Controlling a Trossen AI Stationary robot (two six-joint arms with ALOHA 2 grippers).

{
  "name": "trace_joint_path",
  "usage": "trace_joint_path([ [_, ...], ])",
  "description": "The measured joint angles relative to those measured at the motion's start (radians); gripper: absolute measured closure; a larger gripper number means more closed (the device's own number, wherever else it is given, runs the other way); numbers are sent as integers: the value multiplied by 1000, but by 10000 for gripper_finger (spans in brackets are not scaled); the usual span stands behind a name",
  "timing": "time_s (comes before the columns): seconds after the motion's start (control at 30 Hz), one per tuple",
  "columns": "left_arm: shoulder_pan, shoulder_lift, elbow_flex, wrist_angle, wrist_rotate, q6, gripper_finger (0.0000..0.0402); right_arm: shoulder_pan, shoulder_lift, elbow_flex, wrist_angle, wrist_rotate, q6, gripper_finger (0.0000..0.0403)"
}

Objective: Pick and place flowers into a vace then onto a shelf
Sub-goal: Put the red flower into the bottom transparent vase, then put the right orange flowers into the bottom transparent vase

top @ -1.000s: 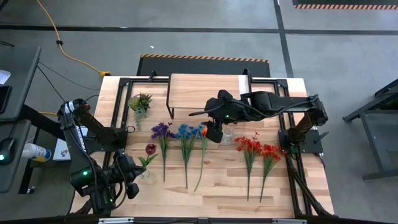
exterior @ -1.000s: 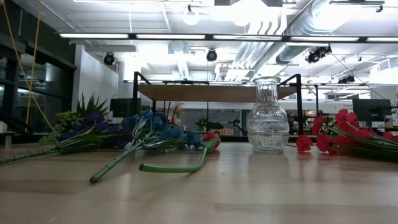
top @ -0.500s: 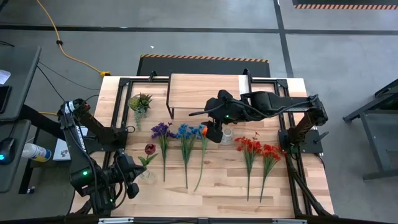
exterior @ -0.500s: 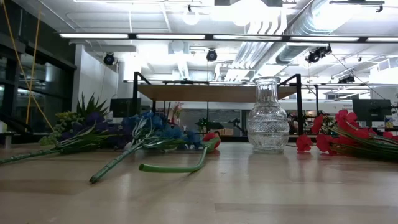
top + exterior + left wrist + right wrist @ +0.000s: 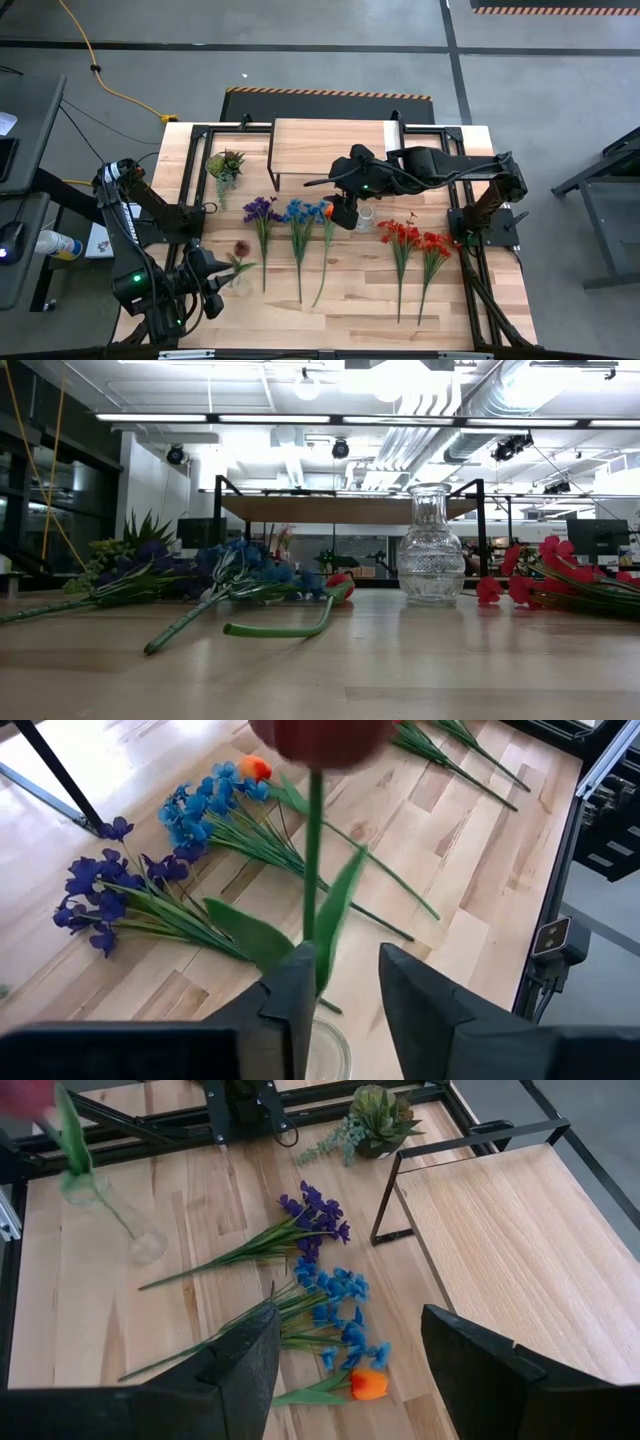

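Near the bench's [image 5: 350,300] front-left corner, the left tool [image 5: 345,985] has let go of a red-bloomed flower [image 5: 316,840], its stem in a small glass vase [image 5: 325,1045]. The right tool [image 5: 345,1350], fingers spread and empty, hangs mid-bench over purple flowers [image 5: 310,1215], blue flowers [image 5: 340,1305] and an orange bloom [image 5: 368,1383], beside the shelf [image 5: 510,1240]. Red flowers [image 5: 415,245] lie toward the right edge.

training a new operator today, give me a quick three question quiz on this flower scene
1. True or false: a vase stands on the shelf.
2. Which bloom lies nearest the right end effector? A the purple one, B the orange bloom, C a red one.
3. Fill in: the right end effector is ___ (open or shut).
Key: 1 false; 2 B; 3 open.
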Motion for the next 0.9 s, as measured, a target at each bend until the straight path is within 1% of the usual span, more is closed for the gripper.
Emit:
trace_joint_path([
  [0.33,0,0,0,3,3,0,249,0,0,0,0,1,-4,171],
  [0.53,0,0,0,3,28,0,249,0,0,0,0,2,-12,171],
  [0.77,0,0,0,5,122,-11,249,0,0,0,0,-5,-12,171],
  [0.9,0,-1,0,23,197,-14,249,0,0,0,0,-64,-12,171],
])
